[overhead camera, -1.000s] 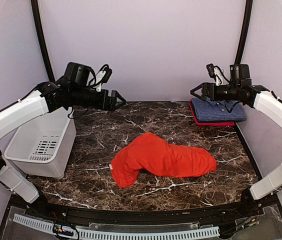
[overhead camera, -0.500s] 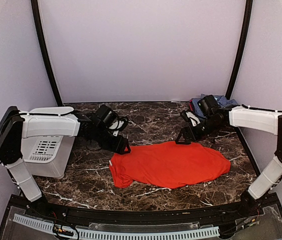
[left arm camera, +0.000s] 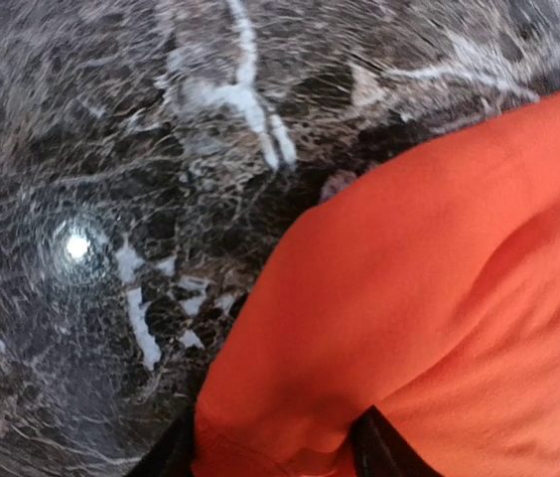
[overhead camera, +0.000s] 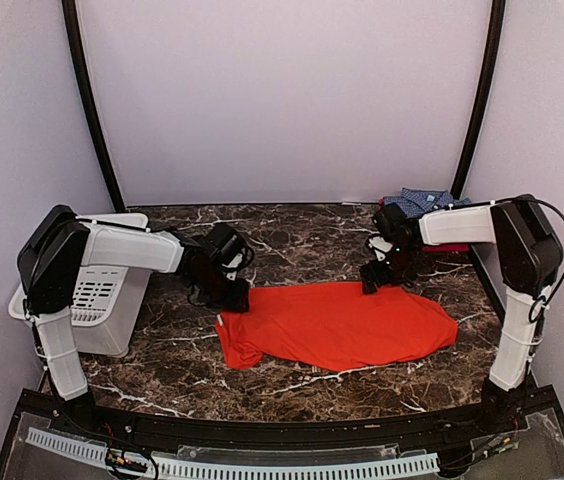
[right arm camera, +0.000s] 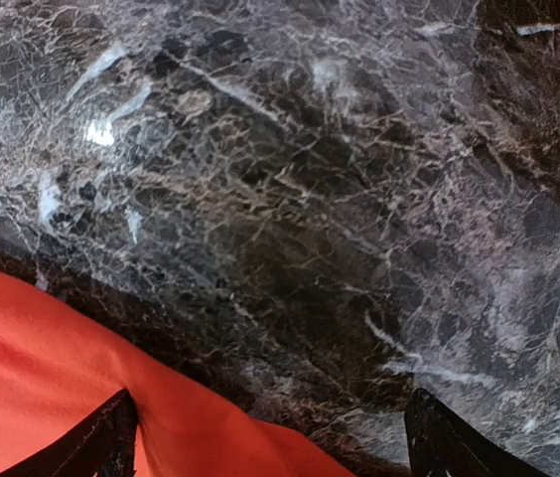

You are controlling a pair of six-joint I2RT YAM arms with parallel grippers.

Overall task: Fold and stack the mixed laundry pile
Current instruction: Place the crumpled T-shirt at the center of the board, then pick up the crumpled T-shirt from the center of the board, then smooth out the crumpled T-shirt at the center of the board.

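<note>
The orange shirt (overhead camera: 337, 325) lies spread flat in the middle of the dark marble table (overhead camera: 302, 235). The left gripper (overhead camera: 234, 298) is low at the upper left corner of the shirt; its jaws stand apart with the cloth edge between them. The right gripper (overhead camera: 372, 282) is low at the upper edge of the shirt, right of centre, jaws spread wide over the hem. The checked shirt (overhead camera: 420, 199) lies in the upper right, and a white basket (overhead camera: 87, 300) stands at the left.
</note>
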